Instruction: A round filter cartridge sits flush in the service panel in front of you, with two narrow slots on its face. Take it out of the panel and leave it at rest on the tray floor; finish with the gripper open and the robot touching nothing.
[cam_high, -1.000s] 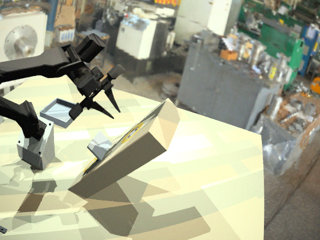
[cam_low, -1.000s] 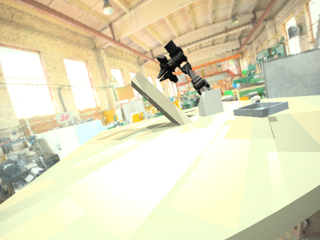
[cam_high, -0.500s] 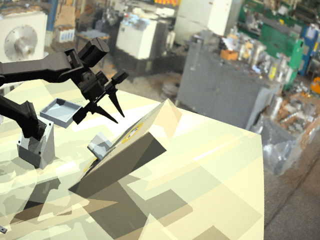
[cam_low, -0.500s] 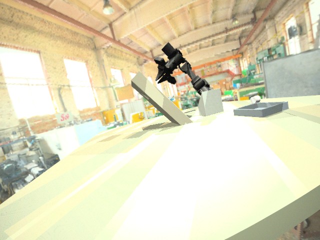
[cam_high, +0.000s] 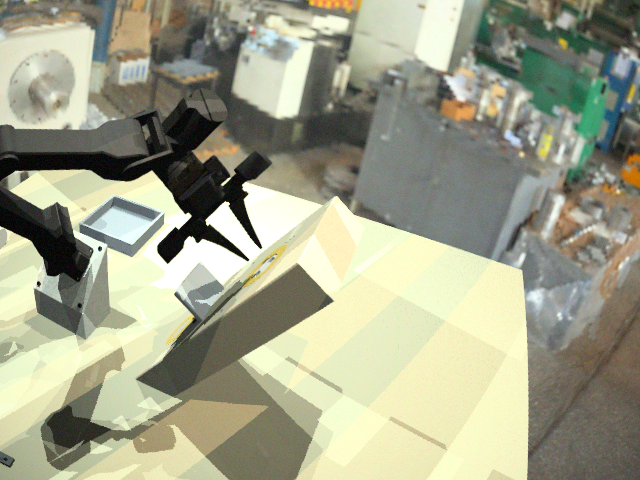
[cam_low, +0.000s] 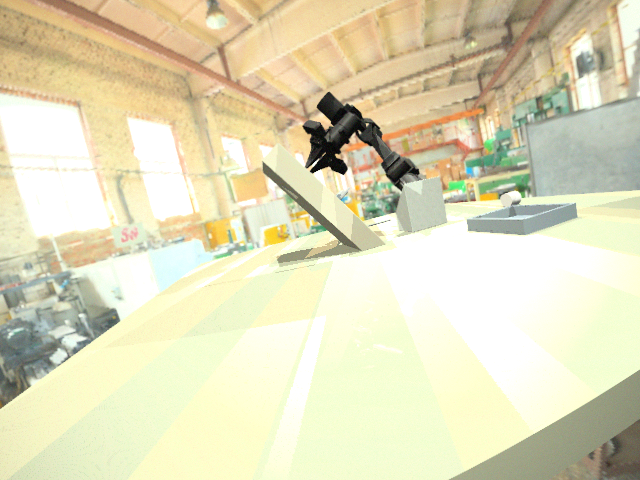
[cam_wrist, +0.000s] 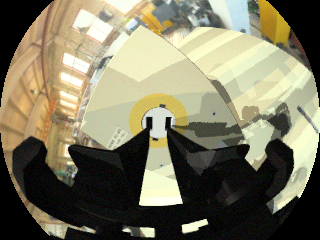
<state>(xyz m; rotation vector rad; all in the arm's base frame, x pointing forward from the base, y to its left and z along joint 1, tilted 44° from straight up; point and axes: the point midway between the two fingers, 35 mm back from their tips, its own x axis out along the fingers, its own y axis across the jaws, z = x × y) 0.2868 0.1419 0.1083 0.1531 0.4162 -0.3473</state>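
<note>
The round white filter cartridge (cam_high: 266, 265) (cam_wrist: 159, 119) sits in the sloped service panel (cam_high: 258, 320) (cam_low: 321, 198) (cam_wrist: 120, 75), inside a yellow ring. Its two black slots show side by side in the wrist view. My gripper (cam_high: 254, 253) (cam_low: 310, 169) (cam_wrist: 158, 131) is partly open, with nothing between its fingers. Its two narrow tips point at the cartridge face, roughly in line with the slots. The top view shows a small gap between tips and panel. The blue-grey tray (cam_high: 107, 239) (cam_low: 547, 220) stands beside the robot base; its visible floor is empty.
A blue-grey block (cam_high: 200, 291) stands out from the panel's lower part, near a second yellow ring (cam_high: 180, 330). A white cylinder (cam_low: 510, 198) shows behind the tray. A small dark piece (cam_high: 6, 458) lies at the near left table area.
</note>
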